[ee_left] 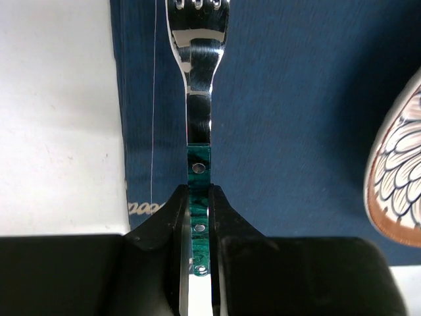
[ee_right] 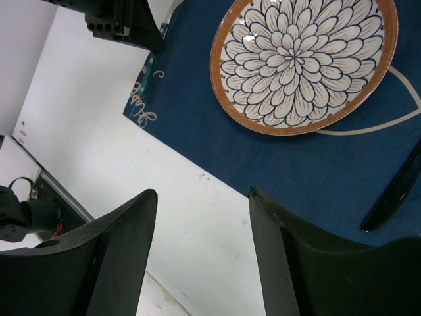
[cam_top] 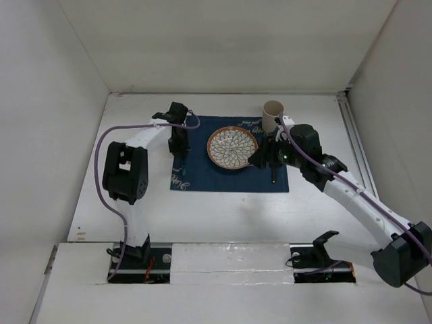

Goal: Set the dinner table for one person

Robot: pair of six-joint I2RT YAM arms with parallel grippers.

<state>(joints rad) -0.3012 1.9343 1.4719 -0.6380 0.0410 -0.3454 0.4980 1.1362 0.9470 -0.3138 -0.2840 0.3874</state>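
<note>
The white dinner table [cam_top: 223,216] spread beneath both arms, a blue mat [cam_top: 223,179] at its middle bearing a flower-patterned plate [cam_top: 232,148]. Left of the plate, the left gripper [ee_left: 198,217] pinched a fork [ee_left: 197,85] by its green handle; it would best be laid flat, square to the mat's edge. The right gripper [ee_right: 200,194] hung wide open, empty.

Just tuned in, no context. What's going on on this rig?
Place setting in progress. The left arm has its jaws shut on the green handle of a fork, over the left side of the blue mat, left of the patterned plate. The right arm hangs over the mat's right side, jaws open and empty. A slim dark utensil lies on the mat right of the plate. A cup stands at the mat's far right corner.
</note>
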